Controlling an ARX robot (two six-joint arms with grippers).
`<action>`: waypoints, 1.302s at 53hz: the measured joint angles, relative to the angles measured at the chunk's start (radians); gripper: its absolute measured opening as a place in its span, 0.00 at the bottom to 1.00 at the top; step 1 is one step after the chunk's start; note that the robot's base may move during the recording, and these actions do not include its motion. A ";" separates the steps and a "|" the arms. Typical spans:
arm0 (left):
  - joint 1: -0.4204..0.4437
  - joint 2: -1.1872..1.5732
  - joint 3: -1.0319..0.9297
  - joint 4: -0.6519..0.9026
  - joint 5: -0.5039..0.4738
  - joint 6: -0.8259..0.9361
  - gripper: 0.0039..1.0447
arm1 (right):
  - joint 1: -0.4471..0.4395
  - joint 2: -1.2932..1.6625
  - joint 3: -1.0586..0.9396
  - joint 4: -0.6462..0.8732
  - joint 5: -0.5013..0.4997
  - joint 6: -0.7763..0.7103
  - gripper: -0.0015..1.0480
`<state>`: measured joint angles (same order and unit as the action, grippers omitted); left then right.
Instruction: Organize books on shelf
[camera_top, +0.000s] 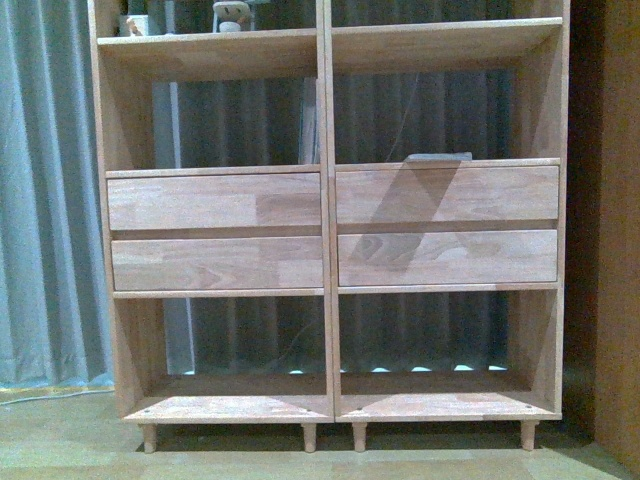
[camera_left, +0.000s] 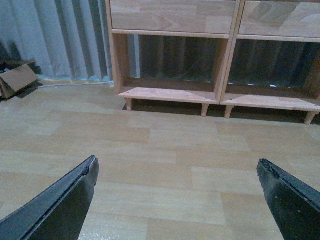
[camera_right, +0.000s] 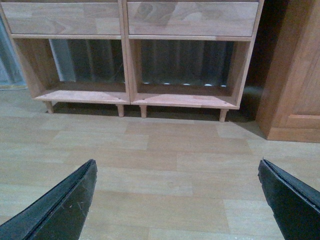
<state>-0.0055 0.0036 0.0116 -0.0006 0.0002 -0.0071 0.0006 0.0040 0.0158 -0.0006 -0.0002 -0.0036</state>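
Note:
The light wood shelf (camera_top: 328, 290) fills the front view, with two columns, four drawer fronts and peg legs. A thin flat grey-white book (camera_top: 440, 157) lies on the right column's middle board, above the drawers. Slim pale upright things (camera_top: 311, 122), too dim to name, stand against the centre divider in the left column. Neither gripper shows in the front view. My left gripper (camera_left: 177, 162) is open and empty above the wood floor, well short of the shelf (camera_left: 170, 95). My right gripper (camera_right: 177, 162) is open and empty above the floor, facing the shelf's (camera_right: 180, 100) bottom bays.
Small ornaments (camera_top: 230, 15) stand on the top left board. A plain wooden cabinet (camera_right: 295, 75) stands right of the shelf. A cardboard box (camera_left: 17, 80) lies on the floor at the far left by the grey curtain (camera_top: 50, 200).

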 joint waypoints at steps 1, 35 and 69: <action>0.000 0.000 0.000 0.000 0.000 0.000 0.94 | 0.000 0.000 0.000 0.000 0.000 0.000 0.93; 0.000 0.000 0.000 0.000 0.000 0.000 0.94 | 0.000 0.000 0.000 0.000 0.000 0.000 0.93; 0.000 0.000 0.000 0.000 0.000 0.000 0.94 | 0.000 0.000 0.000 0.000 0.000 0.000 0.93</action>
<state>-0.0055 0.0036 0.0116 -0.0006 0.0002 -0.0071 0.0006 0.0040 0.0158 -0.0006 -0.0002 -0.0036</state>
